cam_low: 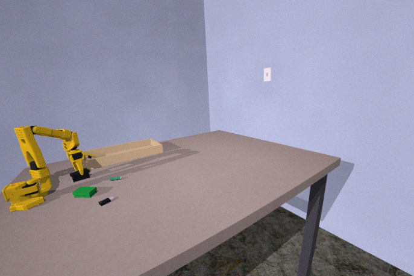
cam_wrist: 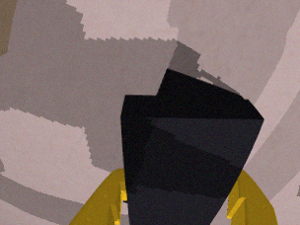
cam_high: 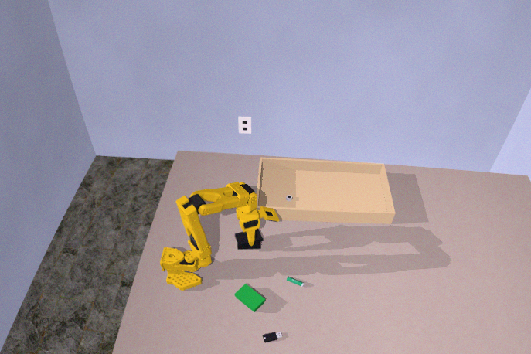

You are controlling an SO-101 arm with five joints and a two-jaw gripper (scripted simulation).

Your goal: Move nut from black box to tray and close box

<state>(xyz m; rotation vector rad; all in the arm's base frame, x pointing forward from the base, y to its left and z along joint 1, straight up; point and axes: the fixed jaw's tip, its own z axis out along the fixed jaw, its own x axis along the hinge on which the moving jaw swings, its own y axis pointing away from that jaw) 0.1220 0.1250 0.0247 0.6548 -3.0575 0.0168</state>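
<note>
Wrist view first, close in: the gripper (cam_high: 251,243) (cam_low: 81,173) (cam_wrist: 179,199) has its fingers partly apart, clamped on a black piece of the black box (cam_high: 241,239) (cam_low: 78,176) (cam_wrist: 189,163), one yellow finger on either side. The nut (cam_high: 289,197) isn't between them; from up top I can see it over in the tray (cam_high: 336,216) (cam_low: 129,156), beyond the fingers, near the tray's arm-side end. The black parts meet at an angle, one corner poking out past the other, so they don't look square together. Which is the lid and which is the base, I can't tell, nor whether the held piece touches the table (cam_high: 399,308) (cam_low: 187,198).

Near the arm's foot, a green box (cam_high: 250,297) (cam_low: 84,192) lies flat and looks closed. A small green cylinder (cam_high: 294,281) (cam_low: 115,178) lies near it, and a black USB stick (cam_high: 270,337) (cam_low: 105,201) lies on its other side. Farther off, the tray's near wall stands between the black box and the nut.
</note>
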